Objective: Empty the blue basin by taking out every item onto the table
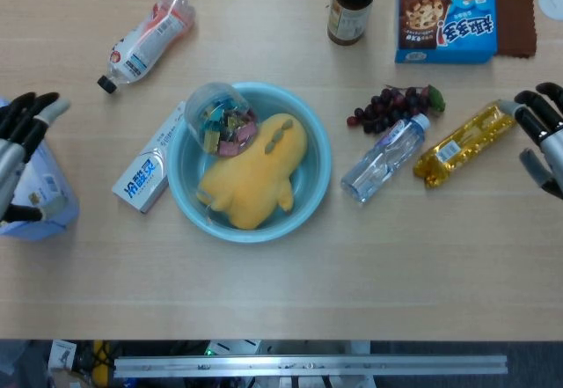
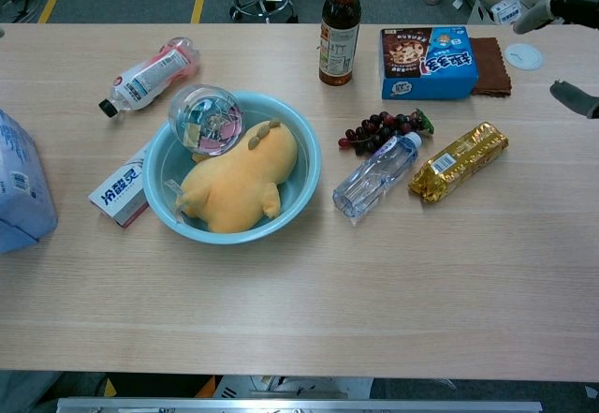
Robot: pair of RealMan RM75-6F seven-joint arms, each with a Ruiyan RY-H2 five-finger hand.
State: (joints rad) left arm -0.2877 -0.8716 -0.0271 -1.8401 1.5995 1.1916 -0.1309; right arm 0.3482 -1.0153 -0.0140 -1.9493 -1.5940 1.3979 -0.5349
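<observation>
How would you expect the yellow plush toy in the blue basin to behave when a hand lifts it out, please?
The yellow plush toy looks soft, so it would probably sag and squash under the fingers. It seems light for its bulk. Its top leans by the clear jar of clips, which might roll in the blue basin.
</observation>
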